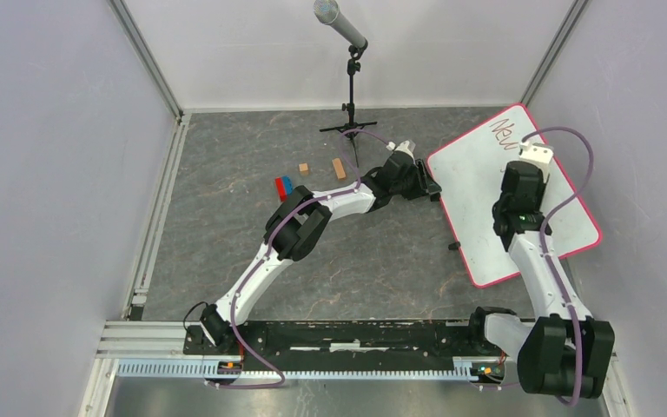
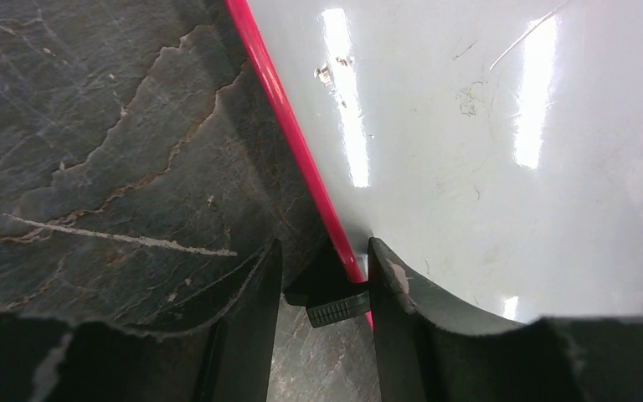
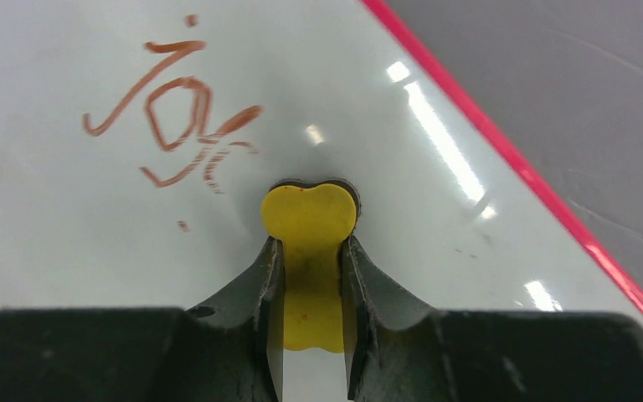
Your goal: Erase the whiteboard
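The whiteboard [image 1: 478, 204] lies tilted at the right of the table, white with a red-pink rim and red-brown handwriting [image 1: 508, 130] near its far corner. My left gripper [image 1: 430, 187] is at the board's left edge. In the left wrist view its fingers [image 2: 322, 280] open around a black clip [image 2: 339, 308] at the red rim [image 2: 289, 126]. My right gripper [image 1: 528, 161] is over the board. In the right wrist view it [image 3: 310, 251] is shut on a yellow eraser [image 3: 310, 218] pressed on the white surface [image 3: 67, 251], just right of the handwriting [image 3: 176, 117].
A microphone stand [image 1: 352, 95] is at the back centre. Two small wooden blocks [image 1: 340, 168] and a red and blue piece [image 1: 283, 185] lie left of the left gripper. A second black clip [image 1: 453, 246] sits on the board's near-left edge. Walls enclose the table.
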`<action>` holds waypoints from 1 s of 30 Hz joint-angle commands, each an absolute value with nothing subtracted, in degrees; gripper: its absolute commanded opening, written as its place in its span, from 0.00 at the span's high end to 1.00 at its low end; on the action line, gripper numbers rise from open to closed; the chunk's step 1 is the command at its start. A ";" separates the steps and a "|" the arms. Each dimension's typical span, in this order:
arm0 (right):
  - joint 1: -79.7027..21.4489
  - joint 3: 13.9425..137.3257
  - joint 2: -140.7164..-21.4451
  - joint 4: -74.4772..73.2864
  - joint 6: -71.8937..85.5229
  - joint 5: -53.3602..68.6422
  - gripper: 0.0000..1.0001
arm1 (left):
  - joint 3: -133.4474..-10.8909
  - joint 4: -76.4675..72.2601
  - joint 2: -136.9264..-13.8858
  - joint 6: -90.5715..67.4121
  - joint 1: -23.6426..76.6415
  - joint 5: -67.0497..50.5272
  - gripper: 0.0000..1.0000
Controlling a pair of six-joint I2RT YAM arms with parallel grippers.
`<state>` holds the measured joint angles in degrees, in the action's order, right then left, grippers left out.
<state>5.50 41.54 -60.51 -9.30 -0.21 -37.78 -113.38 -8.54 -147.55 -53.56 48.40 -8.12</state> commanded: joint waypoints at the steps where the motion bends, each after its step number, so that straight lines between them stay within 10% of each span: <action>1: 1.77 39.35 -64.16 -5.46 1.45 -31.86 0.81 | -112.40 -7.67 -148.41 -53.78 48.82 -8.47 0.50; 30: 1.03 43.01 -68.10 -5.80 5.88 -34.73 0.82 | -106.37 -10.75 -145.72 -56.92 49.02 -6.92 0.43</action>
